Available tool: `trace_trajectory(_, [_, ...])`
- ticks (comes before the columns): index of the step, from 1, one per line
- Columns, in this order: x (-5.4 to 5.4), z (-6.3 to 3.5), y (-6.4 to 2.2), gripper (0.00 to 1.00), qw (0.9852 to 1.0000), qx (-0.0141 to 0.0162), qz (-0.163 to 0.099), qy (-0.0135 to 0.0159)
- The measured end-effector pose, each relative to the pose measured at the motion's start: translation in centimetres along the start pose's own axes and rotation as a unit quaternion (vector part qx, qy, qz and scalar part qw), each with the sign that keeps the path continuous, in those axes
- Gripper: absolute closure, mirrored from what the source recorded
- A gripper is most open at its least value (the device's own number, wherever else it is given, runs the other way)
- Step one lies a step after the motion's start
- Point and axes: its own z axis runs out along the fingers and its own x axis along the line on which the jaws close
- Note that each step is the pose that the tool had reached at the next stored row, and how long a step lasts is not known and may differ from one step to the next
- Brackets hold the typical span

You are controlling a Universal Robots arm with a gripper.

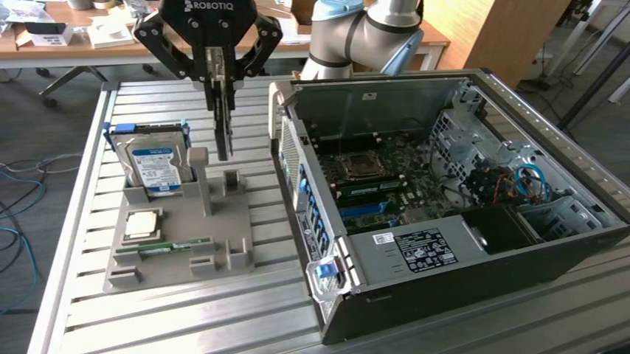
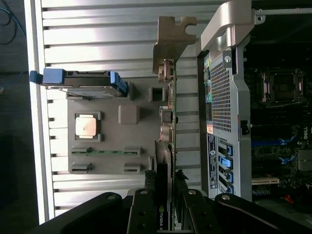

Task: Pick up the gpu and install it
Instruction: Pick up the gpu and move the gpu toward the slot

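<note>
GPU [image 1: 224, 136] upright, edge-on, in the gripper's [image 1: 223, 99] firm clasp, above the grey holder [image 1: 187, 243]

Black claw [image 1: 220, 99], white lettering. Dark gpu [image 1: 223, 136]. Silver hard drive [image 1: 156, 166], blue-white label, blue rails. Grey holder [image 1: 236, 221]. Green memory stick [image 1: 167, 246]. Silver counter [image 1: 187, 313], ribbed slats.

Exterior view slants down from farther back — wrist view straight down; shared: fixture [image 1: 229, 221] [image 2: 112, 131] and case [image 1: 433, 302] [image 2: 220, 97].
</note>
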Motion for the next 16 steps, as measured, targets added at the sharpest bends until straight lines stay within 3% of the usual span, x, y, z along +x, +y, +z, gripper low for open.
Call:
trace_trajectory(11, [-0.03, 0.0, 0.0, 0.74, 1.0, 0.0, 0.0, 0.0001])
trace_trajectory(16, [-0.82, 0.01, 0.06, 0.74, 1.0, 0.0, 0.0, 0.0])
